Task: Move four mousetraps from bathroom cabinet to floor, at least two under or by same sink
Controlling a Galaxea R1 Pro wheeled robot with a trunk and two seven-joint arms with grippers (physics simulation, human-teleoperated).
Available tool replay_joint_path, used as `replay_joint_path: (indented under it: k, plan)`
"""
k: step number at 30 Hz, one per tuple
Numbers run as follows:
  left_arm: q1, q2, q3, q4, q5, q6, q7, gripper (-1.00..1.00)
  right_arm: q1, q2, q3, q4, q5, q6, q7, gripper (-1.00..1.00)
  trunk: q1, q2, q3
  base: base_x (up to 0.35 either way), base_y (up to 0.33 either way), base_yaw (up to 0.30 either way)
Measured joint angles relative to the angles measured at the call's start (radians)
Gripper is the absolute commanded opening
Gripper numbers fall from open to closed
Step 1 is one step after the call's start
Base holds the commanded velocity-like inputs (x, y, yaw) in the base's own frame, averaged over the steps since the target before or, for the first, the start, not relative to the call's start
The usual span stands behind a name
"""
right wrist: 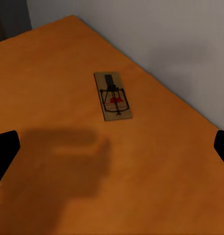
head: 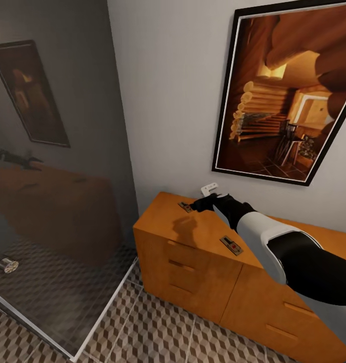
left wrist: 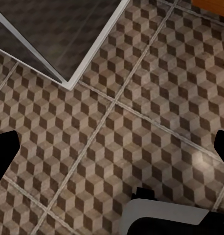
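Mousetraps: two lie flat on the top of the cabinet point(head: 203, 237). The far mousetrap point(head: 186, 206) is close to the back corner, near the wall; the near mousetrap point(head: 231, 245) is closer to the front edge, well apart from the first one.
Far mousetrap, close look: in the right wrist view this trap point(right wrist: 112, 95) is a tan board with dark wire and a red mark, alone on the orange wood, not touched by anything.
Right gripper point(head: 205, 203): it hangs over the cabinet top just beside the far mousetrap, and its shadow falls on the wood. The two fingertips stand wide apart at both edges of the wrist picture, with nothing between them.
Left gripper point(left wrist: 112, 152): it points down at the bathroom floor point(left wrist: 141, 98); the fingertips are wide apart (only dark tips at the edges), holding nothing.
Cabinet: orange-brown, with drawers and slim bar handles, standing against the white wall.
Floor: tiles with a cube pattern, pale grout lines.
Around: a glass shower panel point(head: 57, 201) stands left of the cabinet, and a framed picture point(head: 288, 96) of a log room hangs above it.
Wall: a small white socket plate point(head: 209, 188) sits just over the cabinet top.
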Motion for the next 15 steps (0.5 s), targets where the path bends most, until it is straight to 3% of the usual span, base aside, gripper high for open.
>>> replay_joint_path:
  k: [15]
  plan:
    - [0.000, 0.000, 0.000, 0.000, 0.000, 0.001, 0.000, 1.00, 0.013, -0.010, -0.001, 0.006, -0.028, -0.011, 0.077, 1.00, 0.000, 0.000, 0.000, 0.000, 0.000, 0.000]
